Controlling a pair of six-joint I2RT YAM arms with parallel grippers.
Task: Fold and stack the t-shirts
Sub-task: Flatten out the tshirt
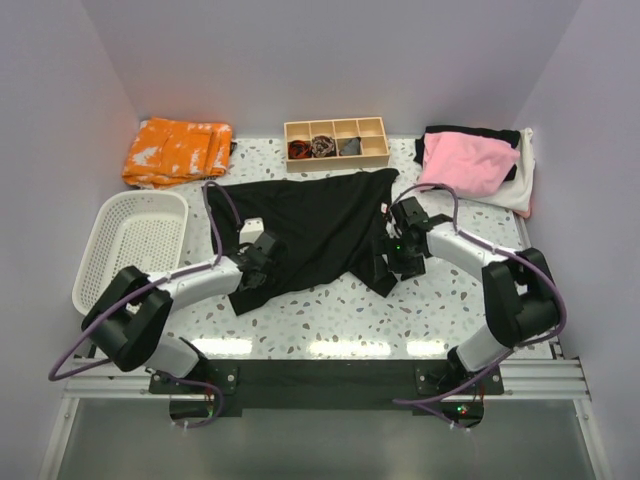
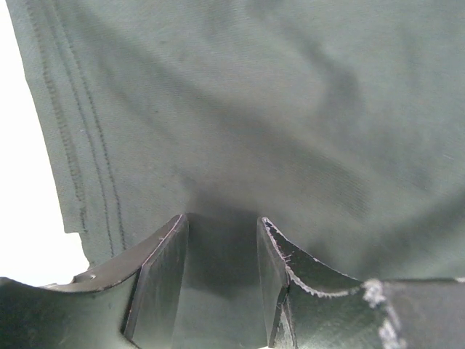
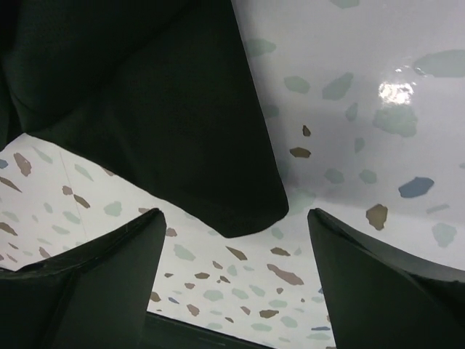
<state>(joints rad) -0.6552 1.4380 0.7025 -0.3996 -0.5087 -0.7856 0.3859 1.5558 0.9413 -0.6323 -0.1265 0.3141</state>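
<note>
Speckled terrazzo tabletop carries the black t-shirt lying spread out, with the left gripper part open just over its near-left hem, the right gripper spread wide just over its near-right corner, and a pink t-shirt piled beyond its far-right side.

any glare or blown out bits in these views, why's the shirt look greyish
Top external: lamp streaks glare on the table near edge. Left wrist: overexposed, left side blown white, so the black shirt reads grey-green. Right wrist: one glare spot on the table, fingers dark.
</note>
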